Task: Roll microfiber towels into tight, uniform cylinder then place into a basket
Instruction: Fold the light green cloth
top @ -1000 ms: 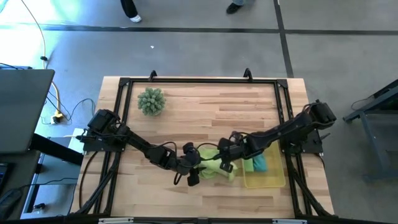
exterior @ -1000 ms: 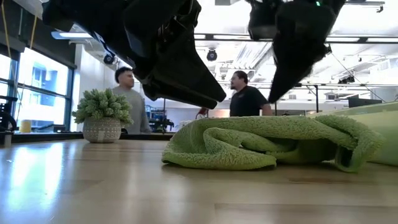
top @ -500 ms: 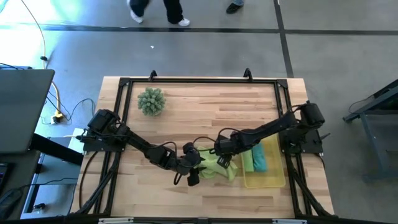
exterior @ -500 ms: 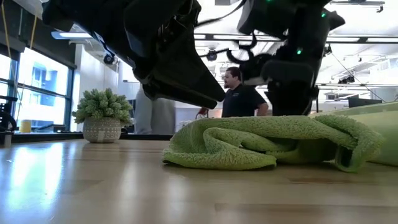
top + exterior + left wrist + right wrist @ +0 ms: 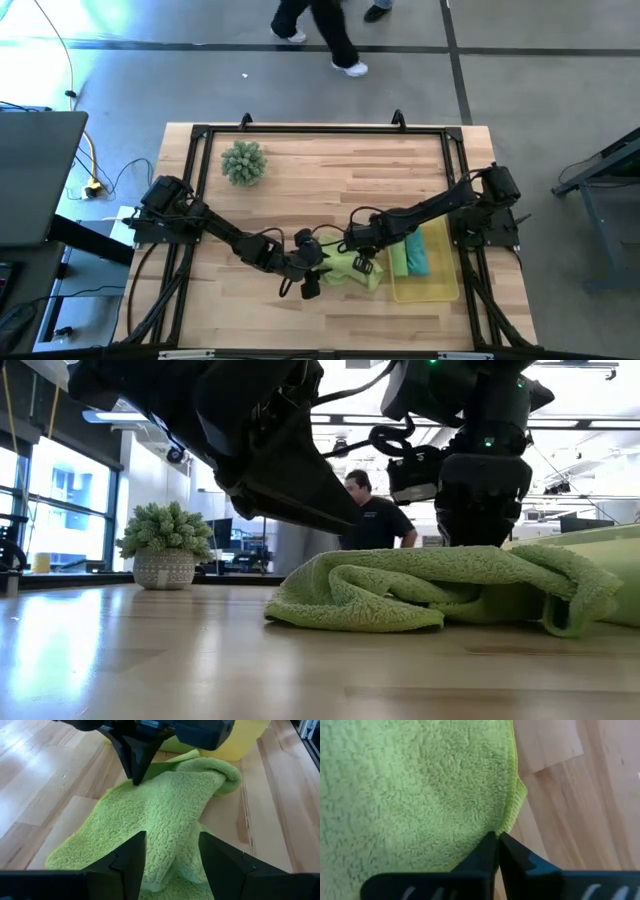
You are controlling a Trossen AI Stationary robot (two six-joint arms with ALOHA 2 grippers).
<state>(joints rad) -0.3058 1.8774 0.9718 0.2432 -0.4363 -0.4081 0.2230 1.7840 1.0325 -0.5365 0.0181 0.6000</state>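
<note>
A lime green microfiber towel [image 5: 352, 270] lies crumpled on the wooden table, just left of the yellow basket [image 5: 437, 288]. Its hem rests on the wood [image 5: 350, 622]. In the basket lie a green roll [image 5: 402, 258] and a teal roll [image 5: 419, 262]. My left gripper [image 5: 172, 840] stands open at the towel's near-left end, with its fingers above the cloth. My right gripper [image 5: 496, 838] is shut, pointing down at the towel's far edge. My left gripper has its open fingers above the towel. My right gripper pinches the towel's hemmed edge [image 5: 509, 820] between its fingertips, coming steeply from above. The cloth puckers beside the tips, and the towel lies on the table.
A spiky green plant ball [image 5: 243, 162] stands at the far left of the table. A black frame [image 5: 320, 130] runs along the table's edges. Bare wood stretches between plant and towel. A person [image 5: 378, 510] stands beyond the table, and another walks past [image 5: 320, 30].
My right gripper has come down to the towel's far edge, tipping more steeply downward. The towel has kept its place and shape.
</note>
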